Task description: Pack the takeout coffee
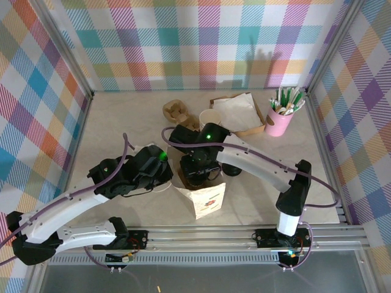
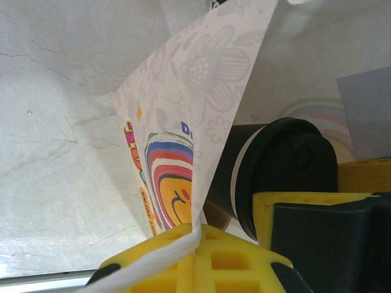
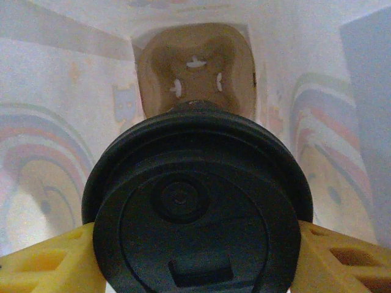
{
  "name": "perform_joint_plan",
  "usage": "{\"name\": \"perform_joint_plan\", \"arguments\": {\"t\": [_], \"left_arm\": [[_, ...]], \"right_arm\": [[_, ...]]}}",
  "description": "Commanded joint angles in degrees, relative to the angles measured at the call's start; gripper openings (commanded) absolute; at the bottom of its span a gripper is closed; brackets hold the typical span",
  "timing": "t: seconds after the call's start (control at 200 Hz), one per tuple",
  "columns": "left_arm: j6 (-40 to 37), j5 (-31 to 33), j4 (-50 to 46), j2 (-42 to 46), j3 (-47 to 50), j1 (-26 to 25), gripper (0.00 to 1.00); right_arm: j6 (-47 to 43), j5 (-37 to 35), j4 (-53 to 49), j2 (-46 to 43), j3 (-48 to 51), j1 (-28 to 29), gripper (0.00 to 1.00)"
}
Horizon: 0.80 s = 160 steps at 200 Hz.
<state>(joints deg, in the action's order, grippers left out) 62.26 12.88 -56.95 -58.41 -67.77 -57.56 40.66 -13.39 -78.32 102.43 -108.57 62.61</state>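
Note:
The takeout coffee (image 3: 195, 207), a cup under a round black lid, sits between the yellow fingers (image 3: 43, 262) of my right gripper (image 3: 195, 259), which is shut on it. It hangs in the mouth of a white printed paper bag (image 1: 208, 198), above a brown cardboard carrier (image 3: 195, 73) on the bag's floor. In the left wrist view the coffee (image 2: 287, 159) shows dark behind the bag wall (image 2: 183, 134). My left gripper (image 2: 198, 238) is shut on the bag's top edge, pulling it aside. From above, the left gripper (image 1: 164, 174) and right gripper (image 1: 197, 174) stand side by side over the bag.
At the back stand a stack of lidless cream cups (image 1: 209, 117), a brown carrier (image 1: 177, 111), a cardboard tray of napkins (image 1: 239, 113) and a pink cup of straws (image 1: 280, 119). A squat stack of black lids (image 1: 231, 170) sits just right of the right gripper.

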Motion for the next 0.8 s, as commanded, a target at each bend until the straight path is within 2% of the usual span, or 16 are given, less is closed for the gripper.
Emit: {"name": "perform_joint_plan", "arguments": {"t": [0.0, 0.215, 0.27, 0.3, 0.34, 0.395, 0.55, 0.69, 0.795], "left_arm": [[1.05, 2.86, -3.34, -2.03, -2.46, -2.27, 0.0], [2.04, 4.32, -6.18, -4.54, -6.95, -3.88, 0.0], [2.2, 5.1, -7.41, -4.28, -8.35, -3.75, 0.32], [2.73, 5.89, -8.63, -4.17, -9.4, -3.67, 0.44], [3.66, 6.88, -10.54, -3.97, -10.97, -3.3, 0.53], [4.17, 6.93, -12.02, -3.59, -12.69, -2.68, 0.58], [3.97, 5.74, -12.98, -2.02, -15.73, -1.01, 0.54], [3.83, 3.87, -11.85, -0.83, -15.99, 1.97, 0.41], [3.58, 0.65, -7.89, -0.76, -13.97, 4.45, 0.35]], "right_arm": [[-2.7, -2.23, 3.35, -0.78, 0.87, 0.16, 0.02], [-5.44, -2.86, 4.96, 1.77, -1.74, 0.15, 0.02], [-5.68, -3.22, 4.5, 2.47, -2.76, 0.15, 0.01], [-5.84, -3.2, 4.33, 2.63, -3.15, 0.22, 0.01], [-5.87, -3.22, 4.1, 2.64, -3.46, 0.15, 0.01], [-5.91, -3.16, 3.72, 2.52, -3.92, 0.18, 0.01], [-6.01, -2.43, 2.44, 2.16, -4.72, 0.16, 0.01], [-5.86, -2.78, 1.94, 2.17, -5.04, 0.15, 0.01], [-5.19, -2.79, 1.98, 1.99, -5.31, 0.19, 0.0]]}}
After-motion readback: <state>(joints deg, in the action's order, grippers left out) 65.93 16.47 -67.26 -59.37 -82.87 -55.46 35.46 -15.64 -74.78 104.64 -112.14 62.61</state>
